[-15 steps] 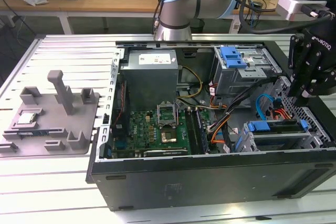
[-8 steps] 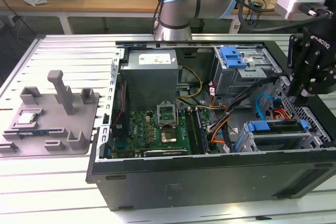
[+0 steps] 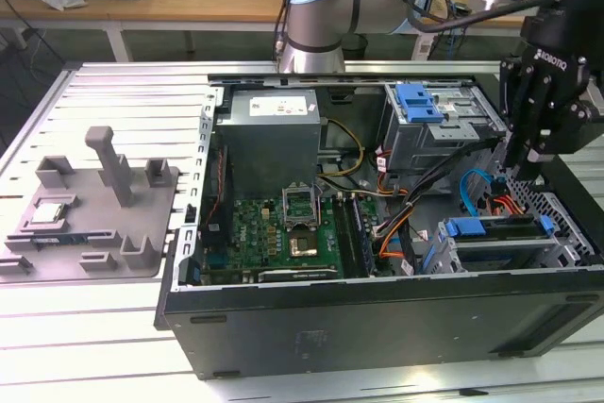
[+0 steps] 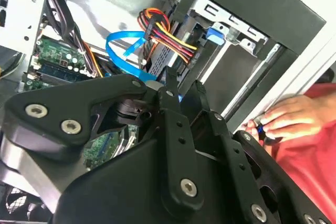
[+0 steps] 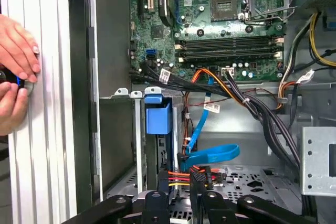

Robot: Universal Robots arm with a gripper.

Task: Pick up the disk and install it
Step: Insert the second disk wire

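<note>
Above the open computer case (image 3: 377, 327), at the exterior view's right, we locate the gripper (image 3: 528, 162) over the drive bay (image 5: 157, 145). Its fingers are partly apart. The disk (image 3: 500, 227), with its blue carrier, sits in the lower bay cage. A person's hands hold a small black device beside the case.

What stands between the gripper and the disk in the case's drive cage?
The blue ribbon cable and the red-yellow wire bundle lie between the gripper and the blue-framed disk.
</note>
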